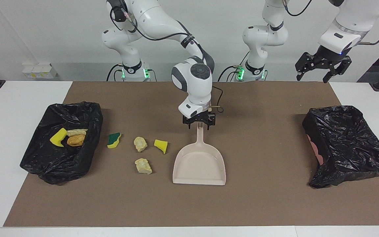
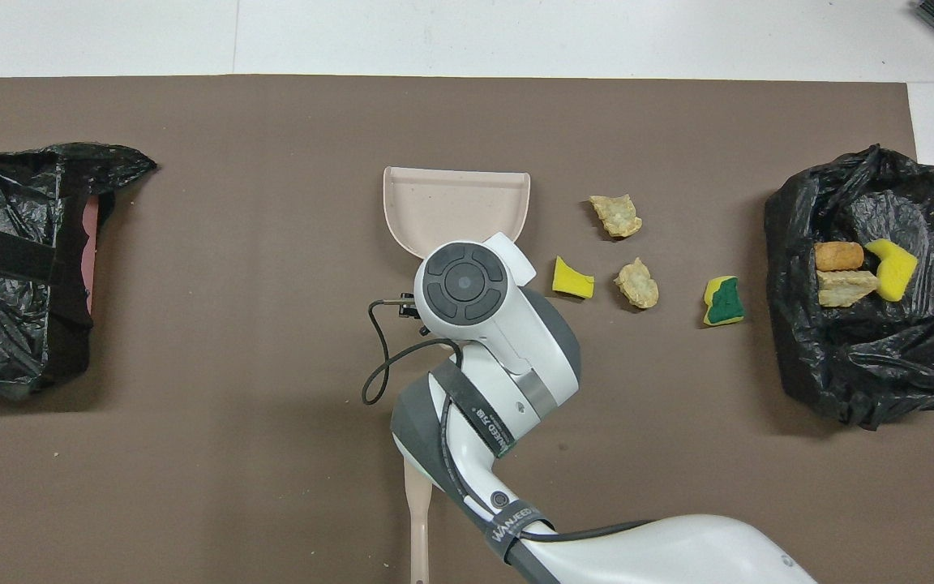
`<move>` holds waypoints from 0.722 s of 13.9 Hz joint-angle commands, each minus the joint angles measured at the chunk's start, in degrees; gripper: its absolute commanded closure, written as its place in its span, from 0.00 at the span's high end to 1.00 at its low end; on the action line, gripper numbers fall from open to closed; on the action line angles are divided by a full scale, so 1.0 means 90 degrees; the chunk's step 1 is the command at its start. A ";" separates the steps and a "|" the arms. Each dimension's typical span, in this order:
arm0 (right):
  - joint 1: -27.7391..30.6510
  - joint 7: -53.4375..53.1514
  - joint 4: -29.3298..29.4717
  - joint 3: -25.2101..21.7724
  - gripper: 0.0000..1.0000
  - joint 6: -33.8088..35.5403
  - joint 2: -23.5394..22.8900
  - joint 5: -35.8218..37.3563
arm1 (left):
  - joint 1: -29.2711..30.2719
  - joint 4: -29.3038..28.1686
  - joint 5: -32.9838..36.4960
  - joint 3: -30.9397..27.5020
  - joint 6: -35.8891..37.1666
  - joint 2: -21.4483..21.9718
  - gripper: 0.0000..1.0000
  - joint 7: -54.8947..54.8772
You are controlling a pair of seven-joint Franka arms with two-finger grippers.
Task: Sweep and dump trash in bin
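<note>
Resting flat at frame centre, the dustpan (image 1: 199,164) lies beneath the released right pincer (image 1: 199,123), so the brush (image 2: 417,519) seemingly comes next; left pincer (image 1: 321,65) waits open.

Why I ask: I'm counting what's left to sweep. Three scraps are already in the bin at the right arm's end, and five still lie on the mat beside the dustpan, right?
Not quite: four scraps lie on the mat beside the dustpan, not five, as the facing view shows. Three are indeed in the bin at the right arm's end.
</note>
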State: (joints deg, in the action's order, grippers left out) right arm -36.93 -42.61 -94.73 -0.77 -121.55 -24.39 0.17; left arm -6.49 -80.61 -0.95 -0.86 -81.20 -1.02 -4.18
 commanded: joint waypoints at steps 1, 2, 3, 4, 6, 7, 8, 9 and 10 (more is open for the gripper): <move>0.0012 0.0192 -0.0060 0.0123 1.00 0.0671 0.0520 -0.0146 | -0.0070 -0.0164 0.0057 0.0066 -0.0050 0.0142 1.00 0.0103; 0.0022 0.0203 -0.0128 0.0221 1.00 0.0954 0.0706 -0.0165 | -0.0060 -0.0213 0.0057 0.0066 -0.0175 0.0152 1.00 0.0094; 0.0012 0.0155 -0.0293 0.0338 1.00 0.1121 0.0911 -0.0243 | -0.0060 -0.0262 0.0057 0.0105 -0.0331 0.0152 1.00 0.0084; 0.0012 0.0106 -0.0594 0.0426 1.00 0.1142 0.1174 -0.0572 | -0.0060 -0.0301 0.0057 0.0221 -0.0517 0.0133 1.00 0.0094; -0.0124 0.0038 -0.1180 0.0514 1.00 0.1132 0.1595 -0.0956 | -0.0041 -0.0340 0.0067 0.0417 -0.0839 -0.0003 1.00 0.0094; -0.0299 -0.0137 -0.1405 0.0515 1.00 0.1065 0.1741 -0.0966 | -0.0050 -0.0341 0.0067 0.0505 -0.0995 -0.0149 1.00 0.0152; -0.0436 -0.0322 -0.1582 0.0525 1.00 0.1025 0.1878 -0.1015 | -0.0002 -0.0331 0.0096 0.0699 -0.1142 -0.0266 1.00 0.0268; -0.0611 -0.0440 -0.1767 0.0525 1.00 0.1025 0.2024 -0.1063 | 0.0028 -0.0331 0.0135 0.0933 -0.1424 -0.0500 1.00 0.0531; -0.0758 -0.0461 -0.2011 0.0525 1.00 0.0977 0.2190 -0.1199 | 0.0038 -0.0331 0.0154 0.1110 -0.1688 -0.0686 1.00 0.0852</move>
State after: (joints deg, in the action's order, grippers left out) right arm -41.88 -45.32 -106.63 3.98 -110.52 -9.20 -8.35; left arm -6.47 -83.33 -0.95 6.34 -92.29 -4.23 -0.61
